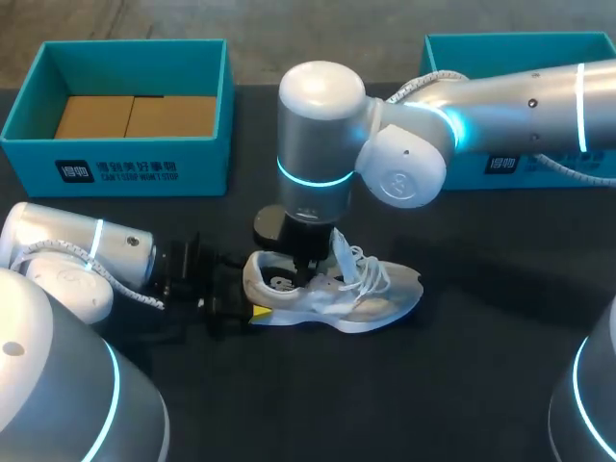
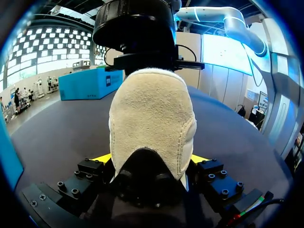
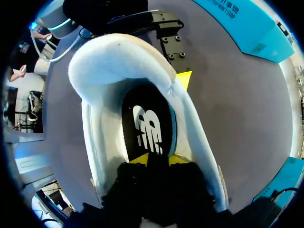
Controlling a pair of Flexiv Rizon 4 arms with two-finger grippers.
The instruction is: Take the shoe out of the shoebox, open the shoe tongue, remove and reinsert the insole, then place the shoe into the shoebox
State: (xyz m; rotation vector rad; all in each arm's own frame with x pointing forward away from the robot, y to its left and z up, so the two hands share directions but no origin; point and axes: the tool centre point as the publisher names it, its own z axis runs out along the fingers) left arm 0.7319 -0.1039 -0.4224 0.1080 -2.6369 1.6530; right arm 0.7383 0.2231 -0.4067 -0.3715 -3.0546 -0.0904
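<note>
Two teal shoeboxes stand at the back of the black table in the head view. One shoebox sits at the upper left of the frame with brown cardboard lying flat in its bottom. The other shoebox is at the upper right, partly hidden behind the right arm.

The shoe, white and pale grey, lies outside both boxes on the table just below the frame's centre. It stands on its sole, heel toward the left and toe toward the right. Its tongue stands up from the opening, with loose white laces spilling beside it.

The left gripper comes in low from the lower left and is clamped on the heel. In the left wrist view the shoe fills the space between the two yellow tips of the left gripper, each tip pressed against one side of the heel.

The right arm reaches across from the upper right and points straight down. The right gripper is lowered into the shoe's opening, just behind the tongue. In the right wrist view the right gripper sits over the dark insole, inside the padded collar of the shoe. I cannot tell whether that claw is open or gripping the insole.
</note>
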